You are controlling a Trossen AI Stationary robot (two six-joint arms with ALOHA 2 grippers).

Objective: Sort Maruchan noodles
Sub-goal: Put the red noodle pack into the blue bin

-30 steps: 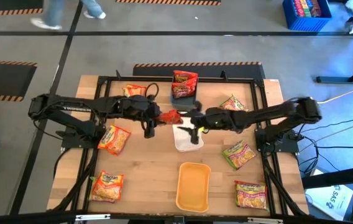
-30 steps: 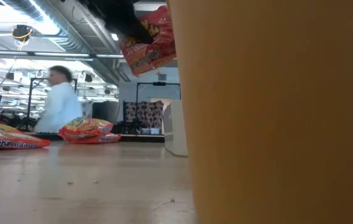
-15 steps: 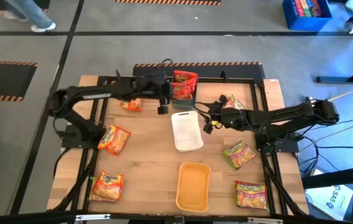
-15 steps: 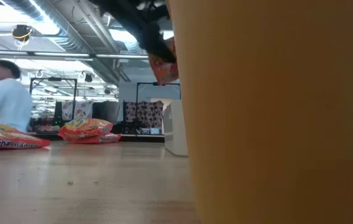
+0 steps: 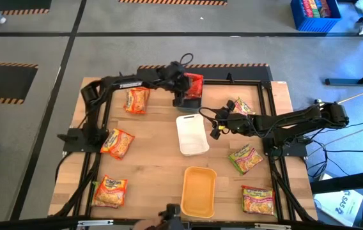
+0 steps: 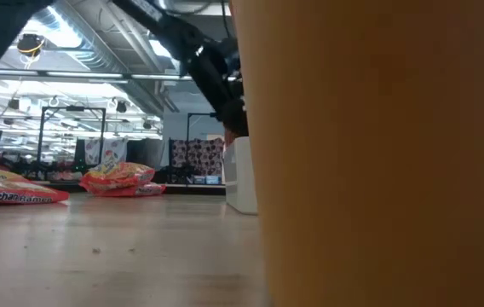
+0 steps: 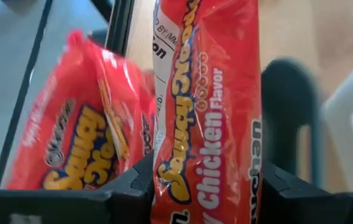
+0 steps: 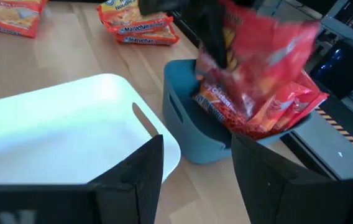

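My left gripper (image 5: 183, 91) reaches over the blue-grey tray (image 5: 189, 101) at the table's far edge, shut on a red noodle packet (image 7: 207, 93). More red packets (image 8: 257, 109) stand in that tray. My right gripper (image 8: 195, 165) hovers open and empty just right of the white tray (image 5: 191, 134). Orange-yellow packets (image 5: 137, 100) lie flat on the table's left half and green-and-red packets (image 5: 245, 158) on its right half. My left gripper pinches the red packet between its two fingers (image 7: 133, 183), which press on the packet's two opposite side edges (image 7: 164, 165) near one end. The gripper slants down toward the table's right. The packet reaches out beyond the fingers, lifted over the tray's other red packets (image 7: 71, 130).
An orange-yellow tray (image 5: 198, 190) stands near the front edge and fills the right of the low view. More packets lie at the front left (image 5: 109, 191) and front right (image 5: 258, 199). A black frame (image 5: 105, 83) runs around the table.
My left gripper has carried the red packet from over the table's middle toward the far edge and down, to above the blue-grey tray. My right gripper has drawn back from over the white tray toward the table's right.
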